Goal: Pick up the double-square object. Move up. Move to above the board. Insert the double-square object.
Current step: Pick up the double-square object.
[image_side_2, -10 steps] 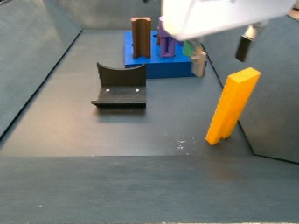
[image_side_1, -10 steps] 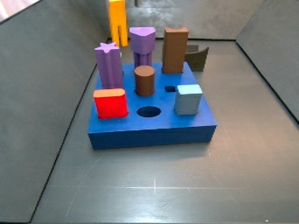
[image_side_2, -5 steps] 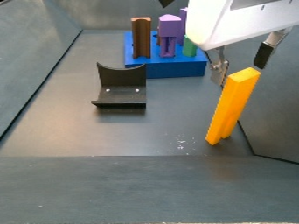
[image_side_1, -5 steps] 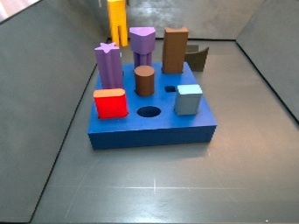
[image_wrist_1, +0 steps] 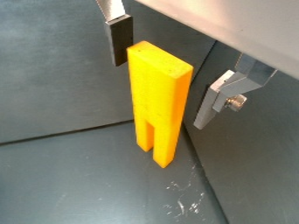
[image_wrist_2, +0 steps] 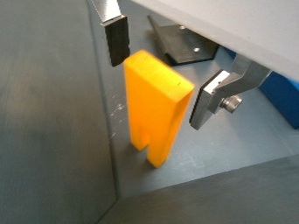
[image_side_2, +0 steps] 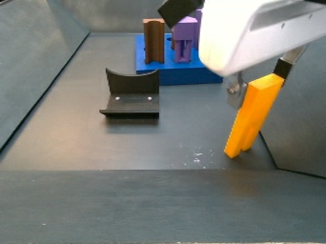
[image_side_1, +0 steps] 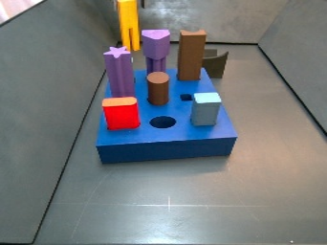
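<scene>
Tool point(image_wrist_1: 170, 70) sits open around the top of the double-square object point(image_wrist_1: 158, 101), one finger point(image_wrist_1: 117, 39) on each side, pads not touching it in both wrist views. Double-square object stands upright on the grey surface point(image_side_2: 140, 143) by the side wall, well apart from the board point(image_side_1: 166, 129), fixture point(image_side_2: 130, 92) lying off to one side.

Gripper point(image_wrist_1: 170, 72) straddles the top of the double-square object point(image_wrist_1: 156, 101), fingers point(image_wrist_1: 118, 40) apart with a gap on each side in both wrist views. Block stands on the floor hard by the side wall point(image_side_2: 299, 114); tight there. In a side view, open floor point(image_side_2: 114, 143) at its 9 o'clock. The fixture point(image_side_2: 130, 93) and board point(image_side_2: 178, 71) with its pegs point(image_side_2: 154, 40) stand toward 10–11 o'clock.
</scene>
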Controlling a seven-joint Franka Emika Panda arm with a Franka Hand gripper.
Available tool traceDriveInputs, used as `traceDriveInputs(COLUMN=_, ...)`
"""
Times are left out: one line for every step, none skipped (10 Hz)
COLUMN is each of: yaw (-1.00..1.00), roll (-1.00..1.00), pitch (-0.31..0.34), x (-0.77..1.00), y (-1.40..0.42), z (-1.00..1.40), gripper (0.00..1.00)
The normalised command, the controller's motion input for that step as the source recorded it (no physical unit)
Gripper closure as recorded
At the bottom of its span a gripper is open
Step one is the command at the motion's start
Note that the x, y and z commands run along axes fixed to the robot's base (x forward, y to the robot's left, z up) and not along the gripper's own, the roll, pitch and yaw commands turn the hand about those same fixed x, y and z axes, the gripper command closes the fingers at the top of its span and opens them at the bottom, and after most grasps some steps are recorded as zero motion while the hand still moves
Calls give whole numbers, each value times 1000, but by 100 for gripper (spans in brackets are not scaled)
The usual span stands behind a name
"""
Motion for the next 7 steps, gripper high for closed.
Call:
traceDriveInputs(yaw=177, roll=51, pitch=0, x=-11, y=69, z=-226, gripper=0)
traceDriveInputs(yaw=0, roll=0, pitch=0, x=0, y=0, z=-197, gripper=0)
traceDriveInputs(yaw=0, roll=0, pitch=0, x=49, y=0, z=-157, gripper=0)
traceDriveInputs(yaw=0, roll=0, pitch=0, x=0, y=0, z=-137, gripper=0)
traceDriveInputs(yaw=0, roll=-4, pitch=-69, x=0, y=0, z=-54, gripper=0)
traceDriveInputs(yaw=0, roll=-19, pitch=-76, x=0, y=0, z=-54, gripper=0)
traceDriveInputs(yaw=0, roll=13, pitch=-96, x=-229, y=0, z=-77, gripper=0)
